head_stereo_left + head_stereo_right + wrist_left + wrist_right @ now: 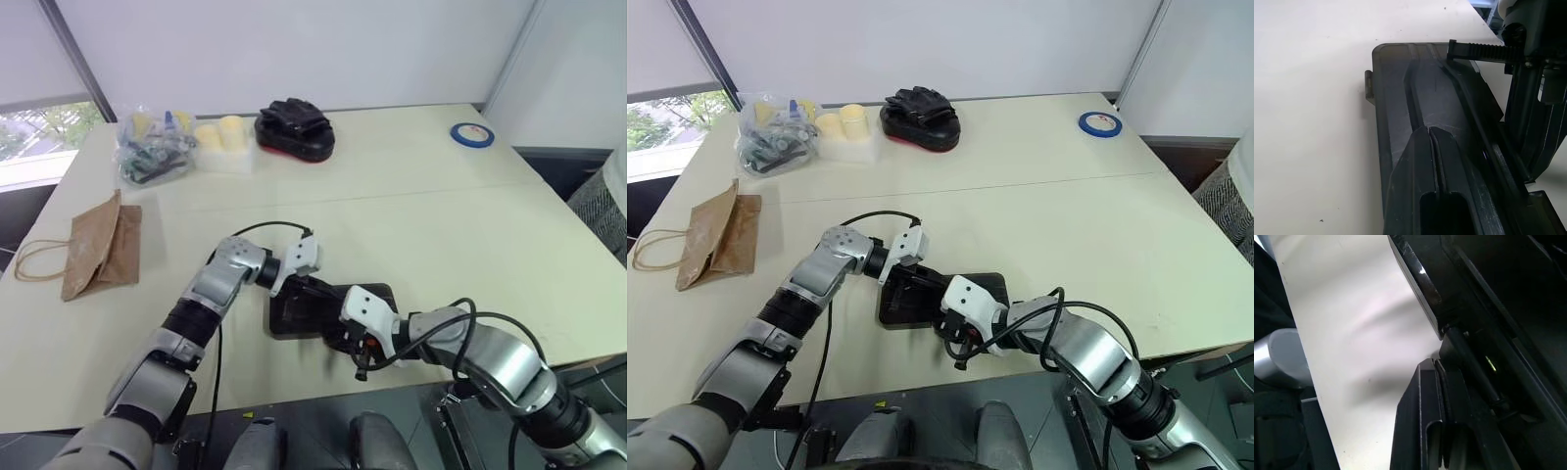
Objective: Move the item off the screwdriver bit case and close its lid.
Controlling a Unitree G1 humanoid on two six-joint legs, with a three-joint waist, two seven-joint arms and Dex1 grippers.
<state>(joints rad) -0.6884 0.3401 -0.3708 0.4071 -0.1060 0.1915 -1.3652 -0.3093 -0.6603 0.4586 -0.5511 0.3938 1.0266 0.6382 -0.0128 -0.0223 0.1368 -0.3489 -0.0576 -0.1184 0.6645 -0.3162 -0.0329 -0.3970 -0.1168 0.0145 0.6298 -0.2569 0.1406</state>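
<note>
Setting: test lab or workshop. Indicators: plain cream desk against white partition panels; parts bag at 11 o'clock; tape roll at 1 o'clock; window at 10 o'clock.

I take the black rounded padded thing at the far side of the cream table as my landmark. Just to its left I see pale yellow cylinders, set in or on what looks like a clear holder. Further left of the padded thing lies a clear plastic bag of small parts, crumpled, with dark, yellow and blue pieces inside; I cannot tell what each is. Well to the right of the padded thing, near the table's far right corner, a blue tape roll lies flat. A seam crosses the tabletop on the near side of the padded thing. Behind it is a white wall, and far to its left a window.
</note>
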